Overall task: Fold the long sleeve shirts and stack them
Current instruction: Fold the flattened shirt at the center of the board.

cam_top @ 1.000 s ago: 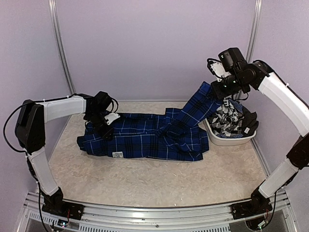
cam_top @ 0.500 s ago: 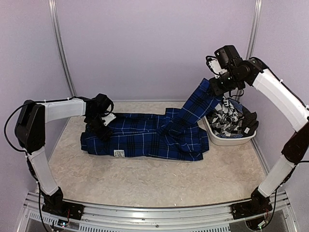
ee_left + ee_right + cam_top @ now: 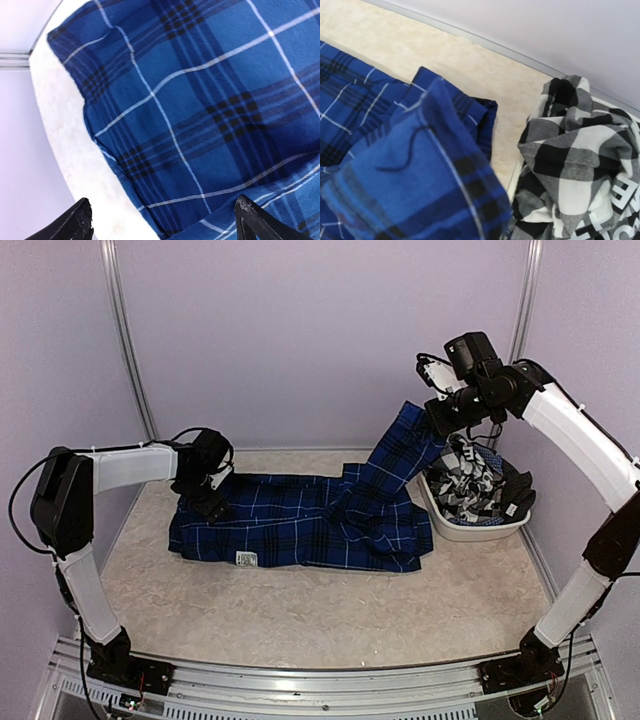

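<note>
The blue shirt (image 3: pixel 310 525) lies in the centre of the top view, its long axis going left to right. The left gripper (image 3: pixel 205 502), jaws wide and empty, hovers at its left end. The right gripper (image 3: pixel 432 418), at upper right, pinches its raised sleeve (image 3: pixel 400 455).
</note>
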